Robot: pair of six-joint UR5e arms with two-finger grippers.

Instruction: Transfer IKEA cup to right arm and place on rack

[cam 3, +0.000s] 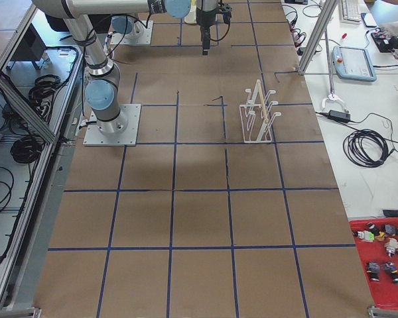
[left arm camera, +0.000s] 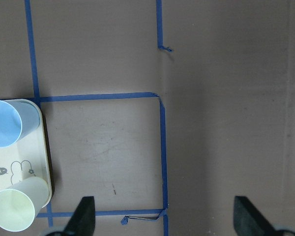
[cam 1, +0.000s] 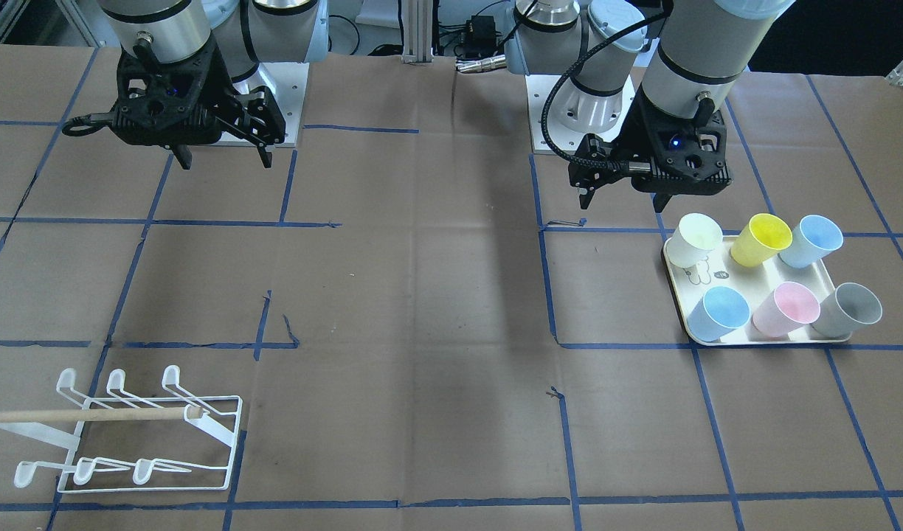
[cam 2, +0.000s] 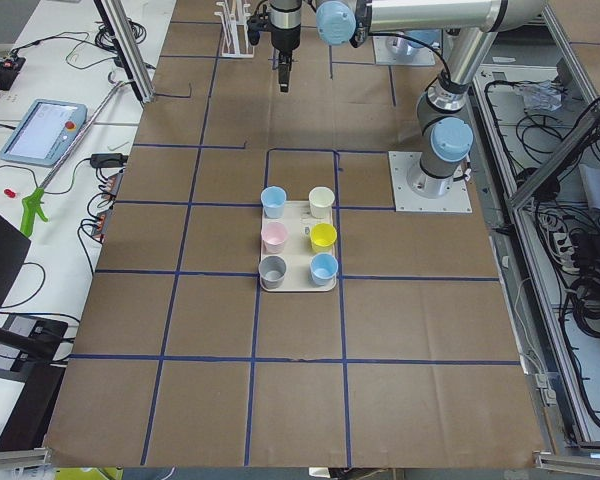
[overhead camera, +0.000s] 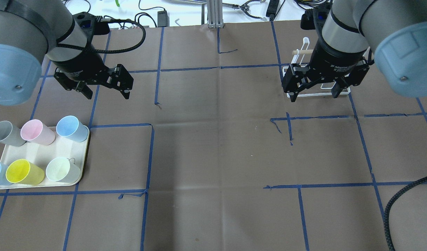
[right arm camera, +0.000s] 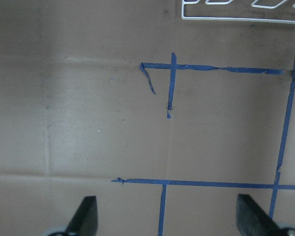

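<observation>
Several pastel IKEA cups stand on a cream tray (overhead camera: 42, 153): pale white (cam 1: 695, 237), yellow (cam 1: 761, 237), pink (cam 1: 787, 307), grey (cam 1: 851, 306) and two blue ones. My left gripper (overhead camera: 107, 94) is open and empty, hovering above the table just beyond the tray; the left wrist view shows its fingertips (left arm camera: 83, 216) wide apart, with two cups at the left edge. My right gripper (overhead camera: 314, 96) is open and empty, hovering in front of the white wire rack (cam 1: 149, 435). The rack's base wire shows at the top of the right wrist view (right arm camera: 241, 17).
The table is covered in brown paper with a grid of blue tape lines (overhead camera: 150, 157). The arm bases (cam 1: 274, 103) sit at the table's robot side. A teach pendant (cam 3: 353, 63) and cables lie beyond the far edge.
</observation>
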